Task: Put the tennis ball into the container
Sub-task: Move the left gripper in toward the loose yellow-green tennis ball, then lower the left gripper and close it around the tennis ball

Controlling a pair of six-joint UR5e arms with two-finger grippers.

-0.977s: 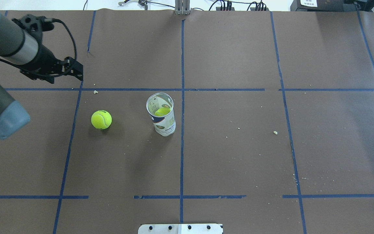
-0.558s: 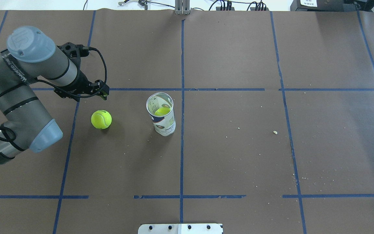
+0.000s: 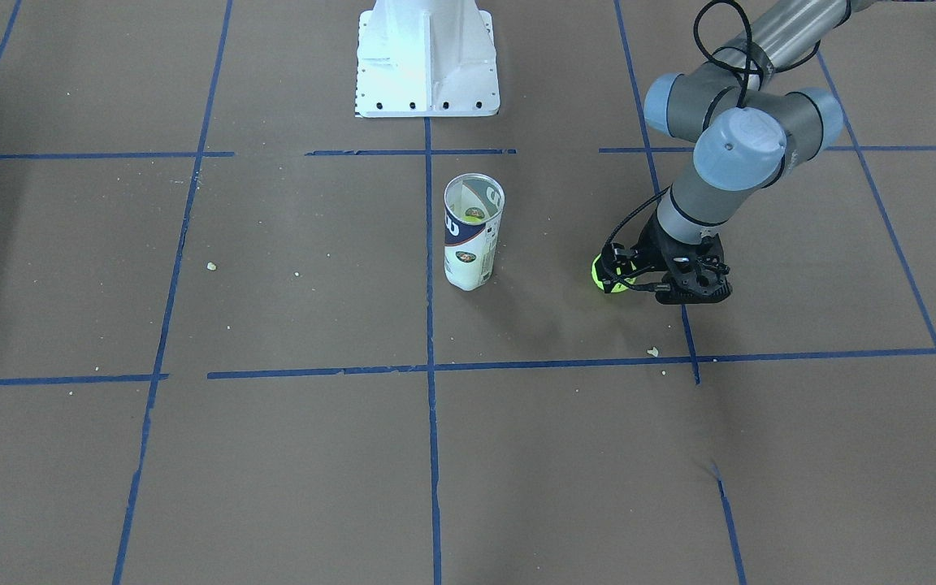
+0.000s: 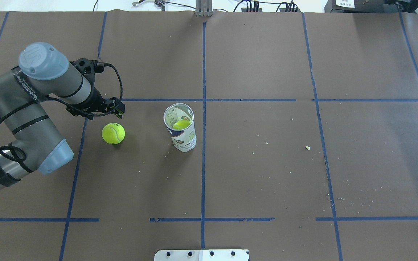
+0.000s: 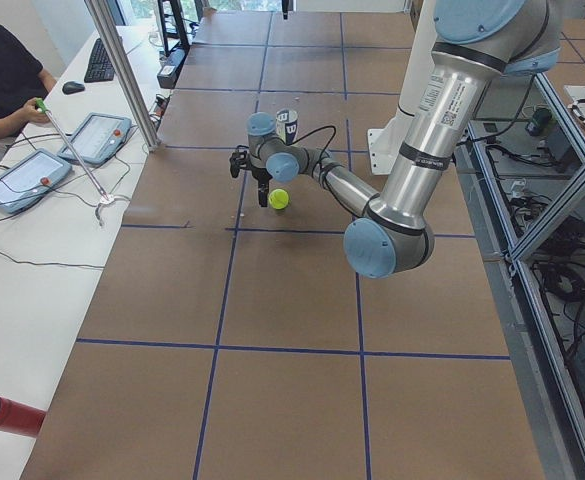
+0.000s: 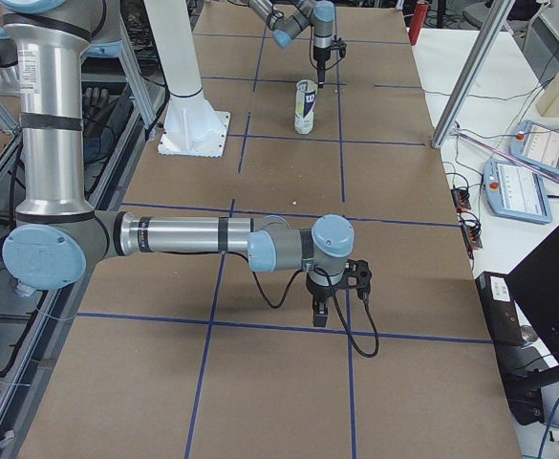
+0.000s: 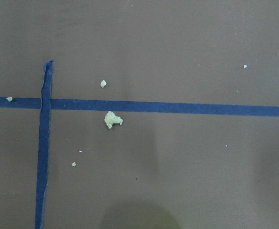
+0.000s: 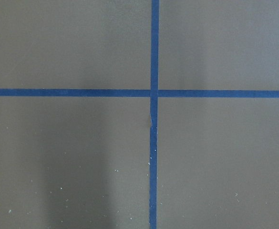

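Hovering low over the brown paper (image 4: 267, 174), the left gripper (image 4: 117, 110) sits close to the tennis ball (image 4: 113, 133) but isn't touching it. We judge this as the approach-to-grasp step.

The ball lies just below the fingertips and a bit robot-ward of them. The left wrist view catches only a dim green blur at its bottom edge, so we judge the tool isn't centred yet. The jaws are wide apart.

The container (image 4: 181, 130) stands upright, well apart from the gripper toward the table's middle, with another ball (image 4: 181, 124) inside.

To do this well:
- Slide robot-ward until the ball centres under the tool.
- Keep the jaws wider than the ball.
- Drop straight down and close across its middle so it can't roll or squirt out.

The right gripper (image 6: 322, 311) hangs over bare paper, far from everything, and we cannot tell its jaw state.
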